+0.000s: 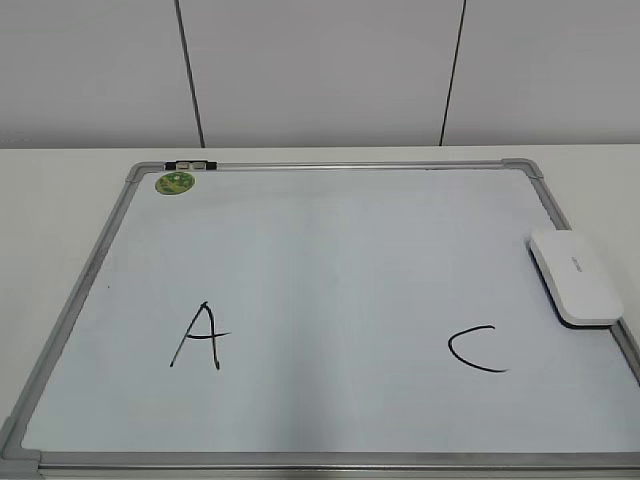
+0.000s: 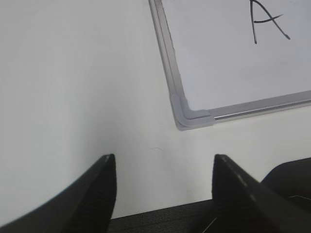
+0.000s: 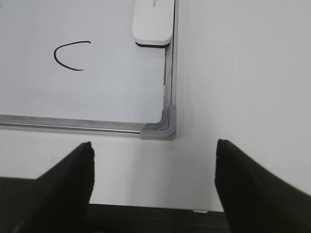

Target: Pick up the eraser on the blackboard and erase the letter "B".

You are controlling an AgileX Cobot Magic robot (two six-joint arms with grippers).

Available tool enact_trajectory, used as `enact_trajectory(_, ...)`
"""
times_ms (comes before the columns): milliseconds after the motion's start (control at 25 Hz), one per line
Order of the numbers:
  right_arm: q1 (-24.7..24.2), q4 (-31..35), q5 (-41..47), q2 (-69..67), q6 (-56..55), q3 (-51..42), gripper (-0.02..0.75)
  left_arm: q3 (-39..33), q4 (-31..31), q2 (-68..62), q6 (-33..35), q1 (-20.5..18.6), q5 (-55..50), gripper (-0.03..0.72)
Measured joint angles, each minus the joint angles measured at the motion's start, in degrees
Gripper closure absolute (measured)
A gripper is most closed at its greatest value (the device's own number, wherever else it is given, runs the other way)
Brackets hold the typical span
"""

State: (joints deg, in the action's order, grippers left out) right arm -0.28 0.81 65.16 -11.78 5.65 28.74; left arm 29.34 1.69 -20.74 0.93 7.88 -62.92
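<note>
The blackboard [image 1: 330,250] is a white board with a silver-grey frame, lying flat on the table. It bears a black "A" [image 1: 198,336] at left and a black "C" [image 1: 478,350] at right. No letter "B" shows between them. The white eraser [image 1: 574,274] lies on the board's right edge; it also shows in the right wrist view [image 3: 153,22]. My left gripper [image 2: 163,160] is open and empty over the table near the board's front left corner [image 2: 192,116]. My right gripper [image 3: 154,145] is open and empty near the front right corner [image 3: 163,127].
A round green sticker [image 1: 174,182] sits at the board's far left corner, beside a small black-and-white clip [image 1: 190,164] on the frame. White table [image 1: 60,200] surrounds the board. A panelled wall [image 1: 320,70] stands behind.
</note>
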Motion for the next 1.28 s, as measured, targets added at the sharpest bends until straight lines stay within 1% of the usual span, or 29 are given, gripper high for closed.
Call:
enact_trajectory(520, 0.0, 0.0, -0.1, 0.0, 0.0, 0.0, 0.146, 0.0, 0.5, 0.0, -0.1, 0.0, 0.0, 0.237)
enact_trajectory(920, 0.0, 0.0, -0.1, 2.1, 0.0, 0.0, 0.146, 0.0, 0.6, 0.7, -0.2, 0.0, 0.0, 0.269)
enact_trajectory(960, 0.0, 0.0, -0.1, 3.0, 0.0, 0.0, 0.146, 0.0, 0.6, 1.4, -0.2, -0.2, 0.0, 0.27)
enact_trajectory(1280, 0.0, 0.0, -0.1, 12.3, 0.0, 0.0, 0.146, 0.0, 0.7, 10.8, -0.2, -6.3, 0.0, 0.282)
